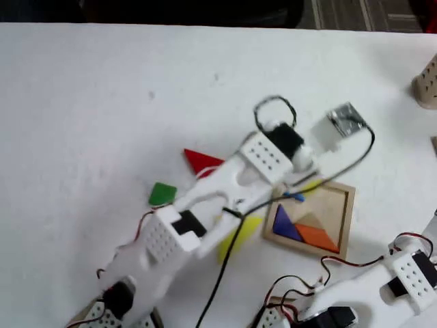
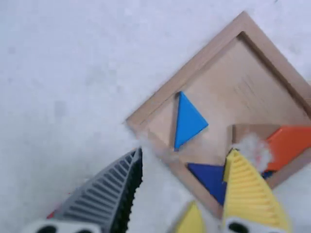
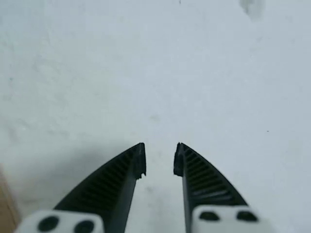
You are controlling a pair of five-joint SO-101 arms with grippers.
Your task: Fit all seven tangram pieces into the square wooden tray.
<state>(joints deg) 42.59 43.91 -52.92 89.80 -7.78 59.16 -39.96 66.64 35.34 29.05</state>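
Observation:
The square wooden tray (image 1: 343,205) lies right of centre, and it also appears in the left wrist view (image 2: 160,99). Inside it lie a light blue triangle (image 2: 188,120), a dark blue triangle (image 1: 285,226) (image 2: 209,177) and an orange piece (image 1: 318,236) (image 2: 289,144). On the table to the tray's left are a red triangle (image 1: 201,161), a green square (image 1: 162,194) and a yellow piece (image 1: 240,238) partly under the left arm (image 1: 218,195). My left gripper (image 2: 185,154) is open over the tray's edge, holding nothing. My right gripper (image 3: 160,160) hangs narrowly open over bare table.
The right arm (image 1: 403,277) rests at the front right, near the table's edge. A pale perforated object (image 1: 427,82) stands at the far right edge. Cables (image 1: 225,266) trail from the arms across the front. The table's left and back are bare white surface.

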